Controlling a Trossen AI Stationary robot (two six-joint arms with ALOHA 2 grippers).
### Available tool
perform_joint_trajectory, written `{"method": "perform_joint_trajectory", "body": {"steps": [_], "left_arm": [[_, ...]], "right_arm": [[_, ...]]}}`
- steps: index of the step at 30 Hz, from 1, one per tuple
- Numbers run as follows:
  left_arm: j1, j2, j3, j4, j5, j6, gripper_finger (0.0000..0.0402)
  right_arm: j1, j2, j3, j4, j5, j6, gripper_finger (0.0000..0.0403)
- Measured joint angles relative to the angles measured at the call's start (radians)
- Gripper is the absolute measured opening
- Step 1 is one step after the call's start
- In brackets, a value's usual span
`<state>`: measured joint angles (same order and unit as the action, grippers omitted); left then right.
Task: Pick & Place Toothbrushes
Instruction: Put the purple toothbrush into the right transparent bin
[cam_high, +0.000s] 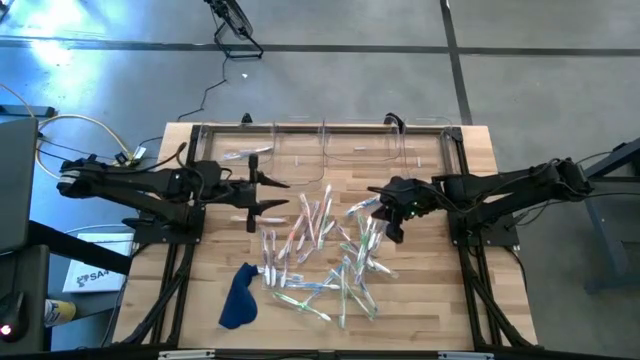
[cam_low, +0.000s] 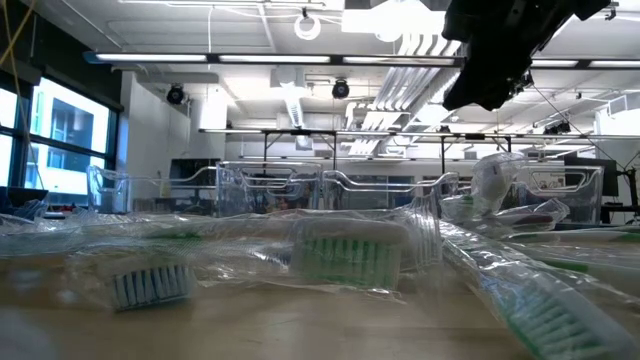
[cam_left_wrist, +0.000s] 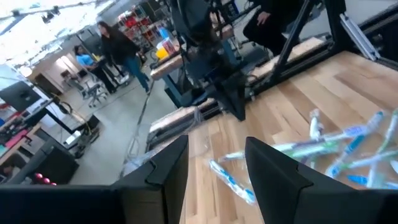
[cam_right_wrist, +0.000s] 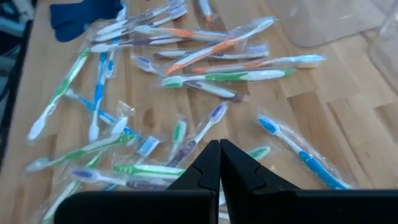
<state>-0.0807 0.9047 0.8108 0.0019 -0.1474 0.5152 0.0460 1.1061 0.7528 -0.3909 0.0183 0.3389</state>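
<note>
1. Left gripper (cam_high: 268, 194), the dark two-finger pincer of the left arm: it hovers over bare wood at the left of the light wooden slatted table (cam_high: 470, 300), just left of the pile; its fingers (cam_left_wrist: 169, 167) stand apart and hold nothing
2. Dark blue crumpled cloth (cam_high: 239, 297): it lies on the near left part of the table, just beside the near left edge of the pile
3. Slim toothbrushes in clear glossy wrappers (cam_high: 325, 255), with green, blue, orange-pink and purplish handles: they lie scattered and overlapping in a loose pile at the table's middle, between the two arms; in the low view the wrapped bristle heads (cam_low: 345, 255) rest flat on the wood
4. Clear plastic rectangular bins (cam_high: 325, 150): they stand in a row along the far edge of the table, beyond the pile; at least one toothbrush lies in the leftmost bin
5. Right gripper (cam_high: 388, 208), the dark two-finger pincer of the right arm: it hangs above the right far side of the pile, clear of the table; its fingers (cam_right_wrist: 208, 168) are pressed together with nothing between them
6. A person in dark clothes (cam_left_wrist: 118, 46): stands in the room beyond the table, seen in the left wrist view
</note>
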Motion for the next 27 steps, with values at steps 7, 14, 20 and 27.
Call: {"method": "perform_joint_trajectory", "body": {"steps": [7, 14, 20, 27], "left_arm": [[0.002, -0.001, 0.0, -0.001, 0.0, 0.003, 0.0154], [0.002, 0.0, 0.0, -0.004, 0.001, 0.001, 0.0154], [0.002, 0.0, 0.0, -0.004, 0.002, -0.056, 0.0154], [0.002, 0.0, 0.0, -0.004, 0.002, -0.083, 0.0154]], "right_arm": [[0.0, 0.0, 0.0, -0.001, -0.102, -0.088, 0.0002], [0.0, 0.066, 0.0, 0.017, -0.207, -0.25, 0.0002], [0.0, 0.148, 0.0, 0.01, -0.207, -0.266, 0.0002], [0.03, 0.161, 0.0, 0.006, -0.175, -0.347, 0.0008]]}}
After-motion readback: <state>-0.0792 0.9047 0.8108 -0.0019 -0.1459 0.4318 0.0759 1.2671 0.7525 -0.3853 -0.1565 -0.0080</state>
